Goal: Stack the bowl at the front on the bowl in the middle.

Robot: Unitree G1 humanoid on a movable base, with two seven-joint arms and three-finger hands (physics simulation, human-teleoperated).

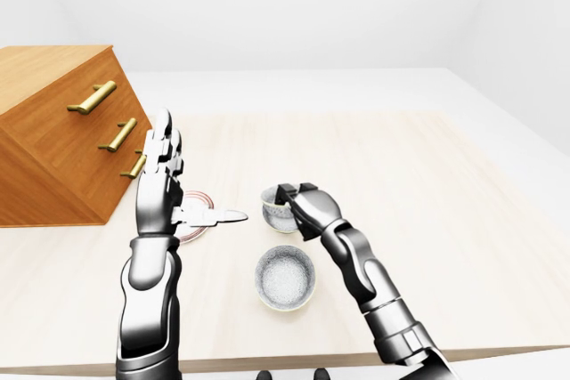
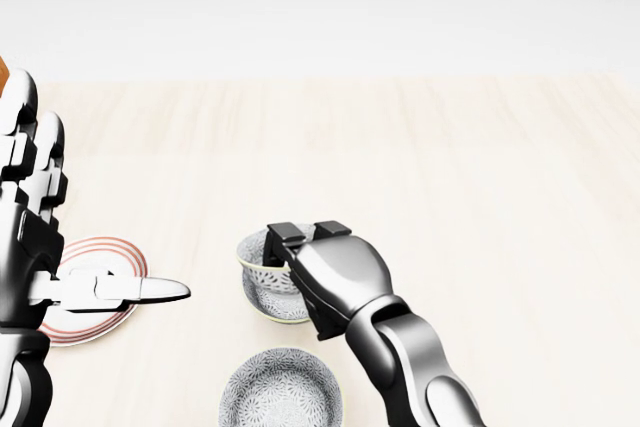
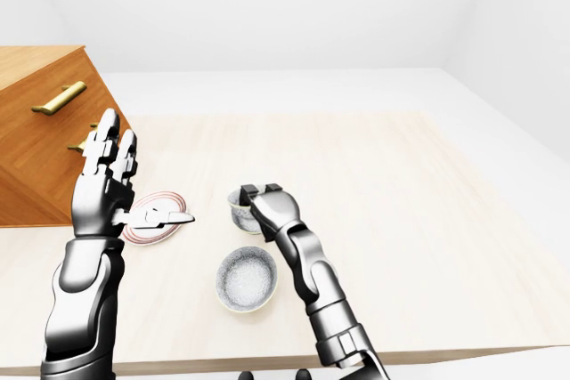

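A small patterned bowl [image 2: 262, 282] stands near the middle of the head view, and my right hand [image 2: 300, 239] has its fingers hooked over the right side of the rim, shut on it. It does not rest on the table. Below it sits a second grey speckled bowl [image 2: 282, 392], free and upright. A shallow red-ringed bowl [image 2: 95, 257] lies to the left, partly hidden by my left hand [image 1: 198, 175]. That hand is raised and open, fingers pointing up and thumb pointing right, holding nothing.
All the bowls but the one in my right hand sit on a pale wooden table [image 1: 427, 175]. A wooden drawer chest with brass handles [image 1: 53, 131] stands at the table's left side, close to my left hand. The table's lower edge runs just below the speckled bowl.
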